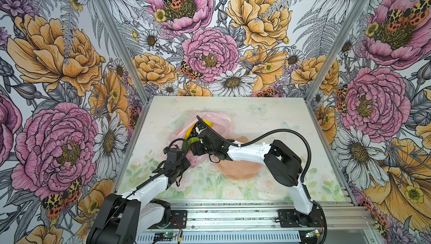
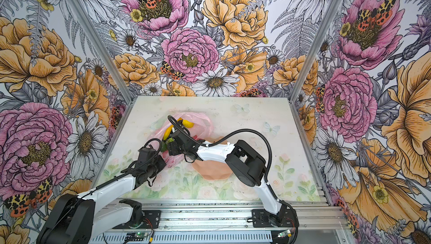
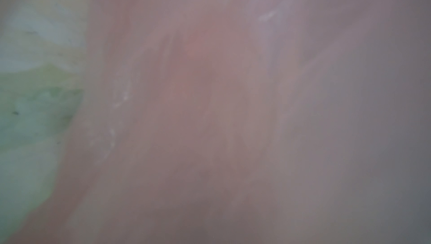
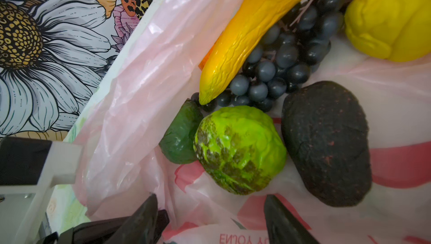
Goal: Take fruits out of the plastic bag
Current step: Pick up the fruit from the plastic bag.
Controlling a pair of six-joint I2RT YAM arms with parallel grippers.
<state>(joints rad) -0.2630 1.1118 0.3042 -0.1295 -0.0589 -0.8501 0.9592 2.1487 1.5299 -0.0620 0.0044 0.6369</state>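
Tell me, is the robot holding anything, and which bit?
The left gripper is shut, seemingly pinching the near edge of the plastic bag; its fingers are hidden. The right gripper is open, holding nothing.

I see the plastic bag [image 4: 144, 86] as translucent pink film with red prints and red lettering. Inside the bag:
- banana [image 4: 251, 33]: yellow-orange
- grape bunch [image 4: 286, 58]: dark blue-grey
- ball [image 4: 240, 149]: lime green, brown-black scuffs
- small piece [image 4: 182, 135]: dark green
- big lump [image 4: 326, 142]: near-black, red flecks
- lemon [image 4: 391, 21]: bright yellow

Beside the bag: dish [image 1: 235, 170], plain peach. Under the bag: desk [image 1: 268, 114], pale, with pastel green leaves and pink roses.
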